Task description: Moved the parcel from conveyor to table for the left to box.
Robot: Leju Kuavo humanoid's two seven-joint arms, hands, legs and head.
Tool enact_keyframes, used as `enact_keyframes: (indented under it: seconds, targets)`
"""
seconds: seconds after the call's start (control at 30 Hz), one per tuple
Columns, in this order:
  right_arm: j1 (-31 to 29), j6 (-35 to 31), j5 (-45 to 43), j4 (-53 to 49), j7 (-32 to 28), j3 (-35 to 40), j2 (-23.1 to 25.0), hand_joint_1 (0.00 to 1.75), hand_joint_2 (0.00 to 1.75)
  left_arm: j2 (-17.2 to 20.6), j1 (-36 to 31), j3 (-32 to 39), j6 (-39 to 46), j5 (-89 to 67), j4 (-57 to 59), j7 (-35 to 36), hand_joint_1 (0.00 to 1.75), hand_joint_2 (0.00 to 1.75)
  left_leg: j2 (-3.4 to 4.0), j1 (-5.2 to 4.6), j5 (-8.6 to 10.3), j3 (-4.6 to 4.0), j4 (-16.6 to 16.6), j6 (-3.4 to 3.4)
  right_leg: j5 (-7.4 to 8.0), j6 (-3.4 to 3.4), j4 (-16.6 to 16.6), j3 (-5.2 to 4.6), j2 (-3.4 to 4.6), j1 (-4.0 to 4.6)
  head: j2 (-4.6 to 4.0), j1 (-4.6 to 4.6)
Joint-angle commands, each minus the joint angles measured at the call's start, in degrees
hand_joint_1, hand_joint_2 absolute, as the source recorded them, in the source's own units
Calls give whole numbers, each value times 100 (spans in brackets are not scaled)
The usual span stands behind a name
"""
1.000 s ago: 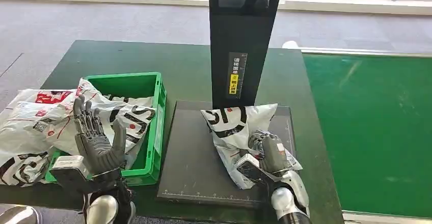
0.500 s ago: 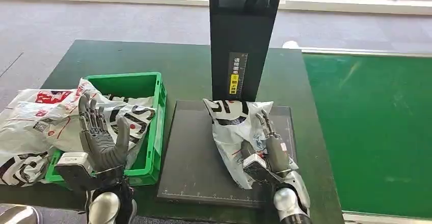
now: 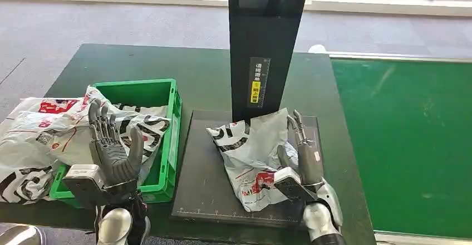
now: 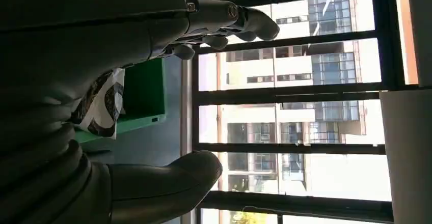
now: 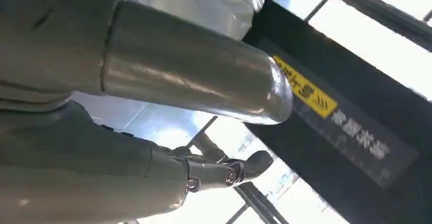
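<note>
The parcel, a crumpled white plastic bag with black and red print, lies on the black pad at the foot of the black post. My right hand stands open at the parcel's right edge, fingers stretched upward, thumb side against the bag. In the right wrist view the thumb lies across the bag's shiny film. My left hand is raised and open in front of the green crate, holding nothing.
Several white parcels fill the crate and spill over its left side. The black post with a yellow label rises right behind the pad. The green conveyor belt runs along the right. The table edge is near me.
My right hand has uncurled its fingers and released the parcel, which now lies further left on the pad. My left hand has shifted slightly to the right.
</note>
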Motion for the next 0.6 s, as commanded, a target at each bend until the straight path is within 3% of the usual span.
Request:
enact_keyframes:
  seconds: [0.03,0.6]
  targets:
    - [205,-230,-575,-528,11,394,-400,0,0,158,-267,-91,89,25,435,20,0,175,-5,-2,1,6,-8,-1,-2,-3,-7,8,-10,-1,0,0]
    - [217,-252,-575,-533,11,381,-406,0,0,154,-289,-91,84,30,455,20,0,175,1,1,0,7,-7,-1,0,-4,-8,9,-5,2,-2,0]
